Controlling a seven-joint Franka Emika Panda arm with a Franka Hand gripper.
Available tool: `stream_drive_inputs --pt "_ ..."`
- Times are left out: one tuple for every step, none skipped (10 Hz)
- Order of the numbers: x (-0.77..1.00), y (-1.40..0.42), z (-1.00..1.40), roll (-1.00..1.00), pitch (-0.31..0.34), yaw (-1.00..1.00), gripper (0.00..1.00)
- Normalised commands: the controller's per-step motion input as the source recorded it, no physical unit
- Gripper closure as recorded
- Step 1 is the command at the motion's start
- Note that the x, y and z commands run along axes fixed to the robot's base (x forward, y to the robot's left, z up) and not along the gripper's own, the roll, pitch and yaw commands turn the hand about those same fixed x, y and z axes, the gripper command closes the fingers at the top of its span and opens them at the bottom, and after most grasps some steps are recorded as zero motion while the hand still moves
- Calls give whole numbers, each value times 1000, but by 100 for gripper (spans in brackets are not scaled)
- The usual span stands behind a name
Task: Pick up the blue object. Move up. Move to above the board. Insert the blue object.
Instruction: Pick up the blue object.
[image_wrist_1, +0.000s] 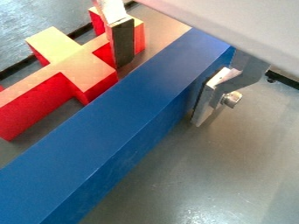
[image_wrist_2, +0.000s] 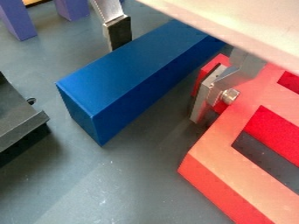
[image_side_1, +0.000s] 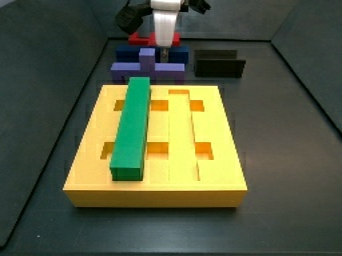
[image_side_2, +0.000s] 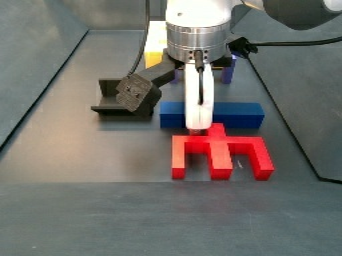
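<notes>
Look at your gripper (image_side_2: 201, 128) low over the floor in a side view — two flat silver finger plates on a white-and-grey wrist body with a silver collar. Fingers (image_wrist_2: 212, 98) carry dark pads and a bolt head — black cables loop off the wrist.

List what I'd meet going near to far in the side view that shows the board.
Board with the green bar lying in a groove, then the lavender block, then the gripper down by the blue object; the black fixture sits about level with them.

gripper (image_side_2: 198, 118) straddling blue object (image_side_2: 214, 113), red piece (image_side_2: 221, 155) crowding
</notes>
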Motion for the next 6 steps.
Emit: stream_drive_inputs --pt "0 -71 -6 -160 -100 0 0" --pt "71 -206 11 0 0 0 0" --pt "0 -63 134 10 0 0 0" --pt "0 0 97 0 0 0 0" --pt "0 0 29 0 0 0 0" --pt "0 0 123 17 0 0 0"
